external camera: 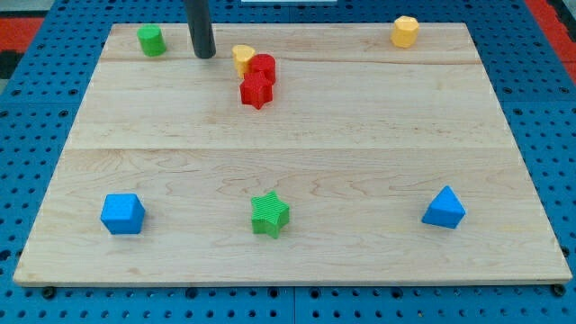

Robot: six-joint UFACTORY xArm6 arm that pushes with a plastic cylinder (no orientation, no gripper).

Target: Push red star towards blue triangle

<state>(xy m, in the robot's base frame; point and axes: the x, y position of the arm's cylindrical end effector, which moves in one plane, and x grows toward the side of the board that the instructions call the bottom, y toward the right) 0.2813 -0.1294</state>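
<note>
**A:** At the view's top left, my tip (206,55) rests on the surface (297,162), between the green block (151,40) to its left and the yellow block (243,58) to its right. There's no claw on this arm, only the rod, so nothing to be apart, together or clamped.

**B:** And the red star (256,91)?

**A:** Right of my tip and a little lower, in the upper middle of the surface. A red cylinder-like block (263,67) touches its upper edge, and the yellow one sits just beside that. The blue triangle (444,208) is well apart, down at the lower right.

**B:** What could go wrong?

**A:** I'd judge the cluster is the risk. Pushing from here, my tip could meet the yellow block or the red cylinder first and drive all three along, or knock the star sideways. An off-centre contact on one of the star's points would likely spin it and send it off line, toward the green star (270,214).

**B:** Which way does the star point?

**A:** It lies flat, roughly symmetric, with no real long axis. I can't tell exactly where each point aims; one seems to face the view's bottom.

**B:** Anything else?

**A:** A blue cube (122,213) at lower left, and a yellow hexagon-like block (405,31) at the top right, both away from the likely path.
</note>
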